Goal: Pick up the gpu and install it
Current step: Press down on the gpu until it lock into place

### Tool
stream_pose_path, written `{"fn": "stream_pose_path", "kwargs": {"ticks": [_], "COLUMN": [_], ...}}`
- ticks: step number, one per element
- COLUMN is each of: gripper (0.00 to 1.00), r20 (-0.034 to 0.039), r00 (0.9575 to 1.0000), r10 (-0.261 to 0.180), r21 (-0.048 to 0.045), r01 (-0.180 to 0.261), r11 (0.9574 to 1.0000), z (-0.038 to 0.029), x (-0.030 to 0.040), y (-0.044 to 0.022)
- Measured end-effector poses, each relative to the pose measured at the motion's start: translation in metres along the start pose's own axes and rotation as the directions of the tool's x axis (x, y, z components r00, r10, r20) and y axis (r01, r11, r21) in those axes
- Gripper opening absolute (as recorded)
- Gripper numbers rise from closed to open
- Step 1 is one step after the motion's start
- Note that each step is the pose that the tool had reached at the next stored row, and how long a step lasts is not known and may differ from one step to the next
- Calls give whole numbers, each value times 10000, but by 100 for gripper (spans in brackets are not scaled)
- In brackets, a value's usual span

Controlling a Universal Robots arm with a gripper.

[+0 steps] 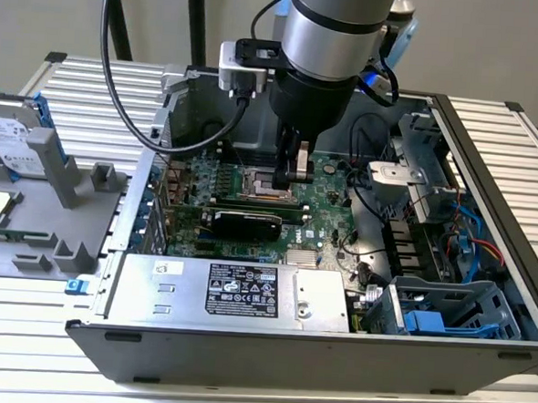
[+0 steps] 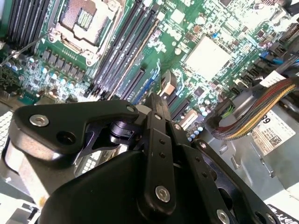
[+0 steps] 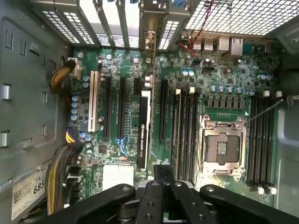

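Note:
The gpu [image 1: 246, 224] stands on edge in a slot of the green motherboard [image 1: 328, 205] inside the open computer case, its black cover facing the exterior camera. In the first wrist view the gpu [image 3: 145, 127] appears edge-on as a narrow black strip running to the rear slot brackets. My gripper [image 1: 294, 171] hangs above the board, just behind the card and apart from it. Its fingers [image 3: 163, 171] are pressed together with nothing between them, and in the second wrist view the gripper [image 2: 156, 99] points down at the expansion slots.
A grey power supply [image 1: 236, 291] fills the case's near side. A blue drive cage [image 1: 445, 313] and loose cables [image 2: 247, 116] sit at the exterior view's right. The open CPU socket [image 3: 219, 144] lies between memory slots. A hard drive [image 1: 12, 145] rests outside the case.

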State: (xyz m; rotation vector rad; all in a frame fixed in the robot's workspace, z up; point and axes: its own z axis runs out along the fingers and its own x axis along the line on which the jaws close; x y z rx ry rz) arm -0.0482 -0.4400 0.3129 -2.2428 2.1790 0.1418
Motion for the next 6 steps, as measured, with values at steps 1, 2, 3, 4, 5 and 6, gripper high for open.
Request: {"fn": "stream_pose_path", "kwargs": {"ticks": [1,2,3,4,5,6], "gripper": [0,0,0,0,0,0], "r20": [0,0,1,0,0,2], "r00": [10000,10000,10000,10000,10000,10000], "r10": [0,1,1,2,2,2], "r21": [-5,-11,-17,-23,-28,-33], "r01": [0,-1,-1,-2,-2,-2], "r11": [10000,10000,10000,10000,10000,10000], "z": [0,0,0,0,0,0], "x": [0,0,0,0,0,0], "y": [0,0,0,0,0,0]}}
